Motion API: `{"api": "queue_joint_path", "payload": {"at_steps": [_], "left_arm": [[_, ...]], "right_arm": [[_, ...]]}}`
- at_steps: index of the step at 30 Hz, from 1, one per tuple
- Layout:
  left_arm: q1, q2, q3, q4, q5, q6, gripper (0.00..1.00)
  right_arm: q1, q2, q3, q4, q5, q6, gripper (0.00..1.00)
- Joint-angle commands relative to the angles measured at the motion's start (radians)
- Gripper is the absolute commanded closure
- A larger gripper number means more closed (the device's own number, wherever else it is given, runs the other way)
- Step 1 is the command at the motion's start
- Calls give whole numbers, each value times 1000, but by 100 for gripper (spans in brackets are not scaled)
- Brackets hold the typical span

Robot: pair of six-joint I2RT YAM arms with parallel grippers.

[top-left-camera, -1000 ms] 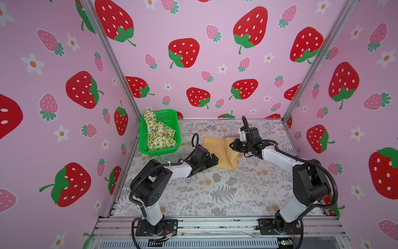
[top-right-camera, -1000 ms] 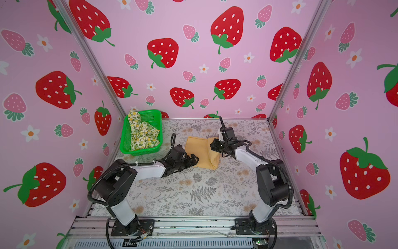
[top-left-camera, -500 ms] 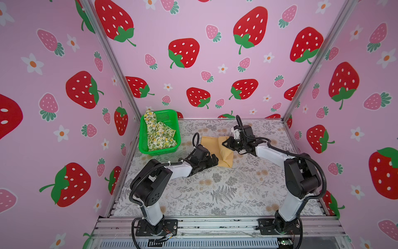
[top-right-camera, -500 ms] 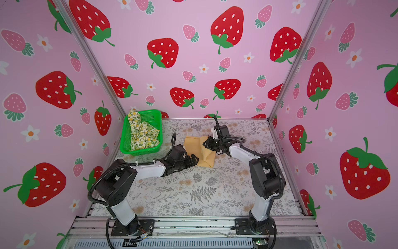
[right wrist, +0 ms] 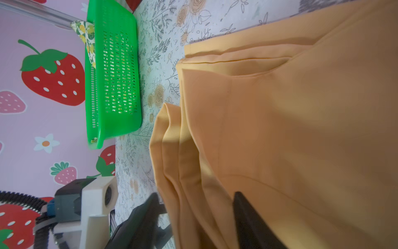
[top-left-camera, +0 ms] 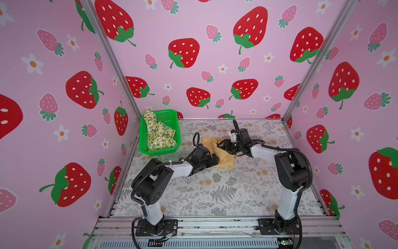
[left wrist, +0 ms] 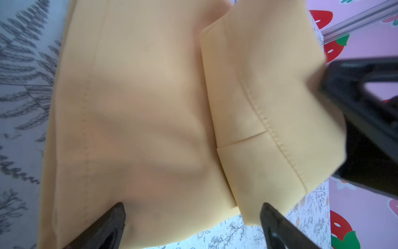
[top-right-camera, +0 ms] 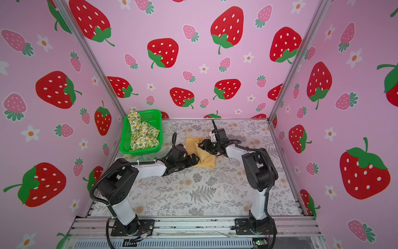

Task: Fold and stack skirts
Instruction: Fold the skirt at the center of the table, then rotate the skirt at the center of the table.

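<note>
The yellow skirt [top-left-camera: 226,160] [top-right-camera: 207,160] lies partly folded on the desk [top-left-camera: 215,189], near the middle and toward the back, between the two arms. One panel is turned over onto the rest, so a stitched hem runs across the top layer in the left wrist view [left wrist: 269,129]. In the right wrist view [right wrist: 280,129] several folded edges are bunched together along one side.

The left gripper [top-left-camera: 214,159] [top-right-camera: 193,160] sits low at the skirt's near edge on the basket side. Its jaws are spread wide over the cloth [left wrist: 191,217], with one fingertip on the flat lower layer and one at the edge of the folded panel. Nothing is pinched between them.

The right gripper [top-left-camera: 221,145] [top-right-camera: 202,145] reaches in from the opposite side, over the skirt's far part. Its jaws stand apart [right wrist: 196,207], straddling the bunched folds. The cloth between them looks loose rather than squeezed.

The lemon skirt [top-left-camera: 160,135] [top-right-camera: 143,135] is crumpled in the green basket [top-left-camera: 159,152] [top-right-camera: 140,152]. One end is draped up over the basket's back corner [right wrist: 87,32]. The basket [right wrist: 116,75] stands at the desk's back left corner, against the wall, apart from the yellow skirt.
</note>
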Motion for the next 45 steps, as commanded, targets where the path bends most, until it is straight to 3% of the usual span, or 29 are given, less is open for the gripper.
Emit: {"api": "queue_joint_path", "payload": {"at_steps": [1,3,11,13,20,23,34,39,45], "left_arm": [[5,18,14,-61,-6,8,1],[5,13,10,-60,-9,7,1],[11,-36,-6,-76,-20,14,1],[11,-59,-10,-78,-11,11,1],[14,-173,54,-140,17,22,1],[13,-180,133,-168,18,40,1],[13,79,358,-32,113,-36,1],[13,170,330,80,158,-132,1],[10,148,223,65,137,-147,1]], "right_arm": [[6,17,-18,100,-54,63,29],[6,22,-19,141,-73,98,21],[9,-11,-4,231,-97,177,10],[9,-31,8,221,-87,166,0],[-16,-42,125,-21,79,-52,0],[-56,5,155,-29,54,-69,0],[-141,195,287,-61,11,-105,0],[-146,225,293,-50,-8,-104,0],[-149,215,285,-36,-15,-106,0]]}}
